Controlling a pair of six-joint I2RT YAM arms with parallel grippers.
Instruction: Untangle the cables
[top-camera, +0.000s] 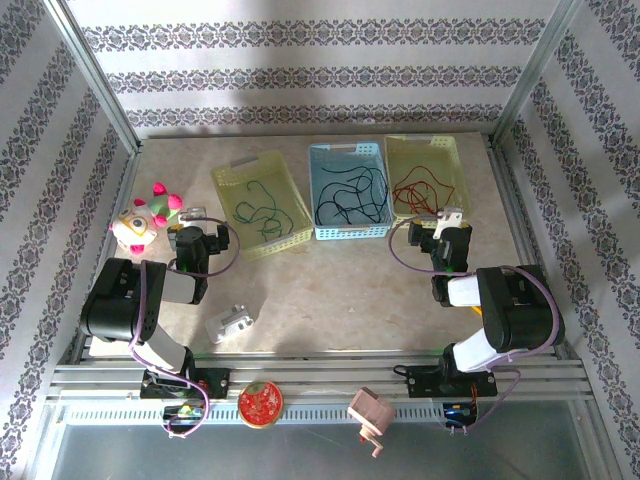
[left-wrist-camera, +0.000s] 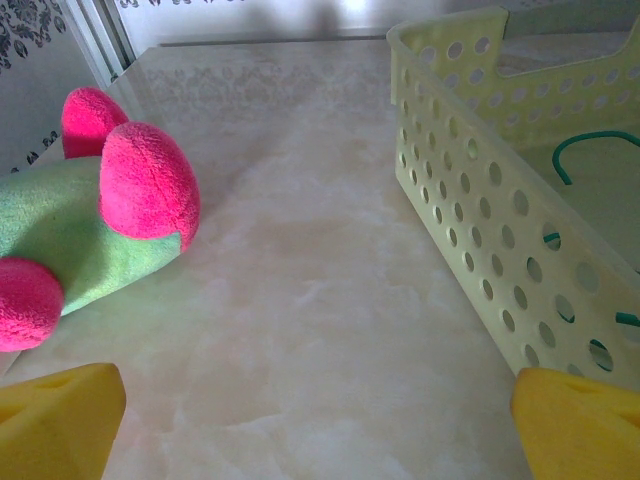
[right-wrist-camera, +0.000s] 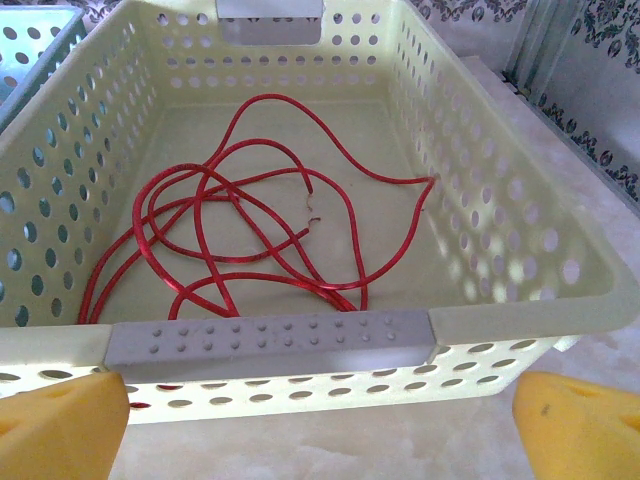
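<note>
Looks near the end of sorting: red cable (right-wrist-camera: 203, 183) loose in the basket (right-wrist-camera: 270, 340) just ahead of the right gripper (right-wrist-camera: 320, 425), green cable (top-camera: 262, 212) in a second basket (left-wrist-camera: 470, 200) ahead-right of the left gripper (left-wrist-camera: 320, 430), black cable (top-camera: 348, 195) in the blue basket (top-camera: 350, 232) farther ahead, between both. Both grippers wide apart, holding nothing. Next probably calls for reaching over a rim to lift and straighten any crossed loops; no readable writing or labels anywhere.
</note>
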